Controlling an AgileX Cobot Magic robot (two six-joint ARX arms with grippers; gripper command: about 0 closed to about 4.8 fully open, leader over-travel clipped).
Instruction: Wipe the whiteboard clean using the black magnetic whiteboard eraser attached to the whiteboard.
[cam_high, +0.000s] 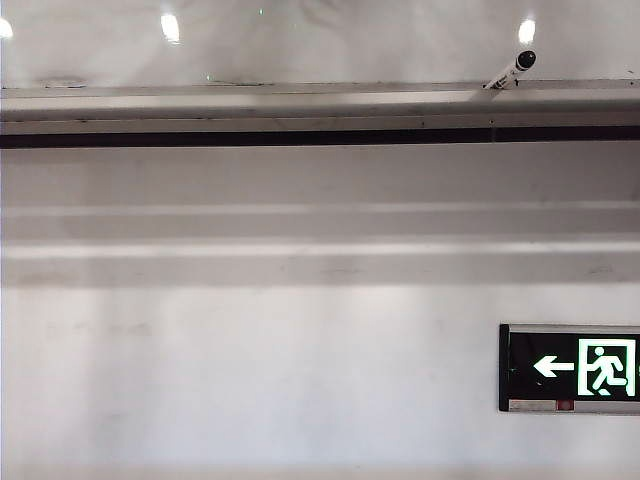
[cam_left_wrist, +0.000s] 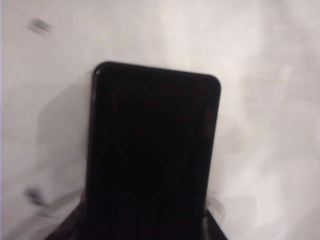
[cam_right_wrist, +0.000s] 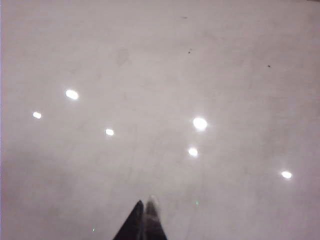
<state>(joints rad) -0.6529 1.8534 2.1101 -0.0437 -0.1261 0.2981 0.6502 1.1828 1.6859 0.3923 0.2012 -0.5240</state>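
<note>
In the left wrist view the black eraser (cam_left_wrist: 152, 150), a rounded rectangle, fills the middle and lies against the glossy whiteboard (cam_left_wrist: 265, 100). My left gripper (cam_left_wrist: 145, 222) is shut on its near end, with a dark finger showing at each side (cam_left_wrist: 67, 231). Blurred dark marks (cam_left_wrist: 39, 26) lie on the board beside it. My right gripper (cam_right_wrist: 145, 206) is shut and empty, its tips together just off the whiteboard (cam_right_wrist: 150, 75), which reflects ceiling lights. In the exterior view the whiteboard (cam_high: 300, 40) shows only as a strip at the top; neither gripper appears there.
A long silver ledge (cam_high: 300, 100) runs under the whiteboard, with a white marker with a black cap (cam_high: 512, 70) lying on it at the right. Below is a matte wall carrying a green exit sign (cam_high: 570, 367) at the lower right.
</note>
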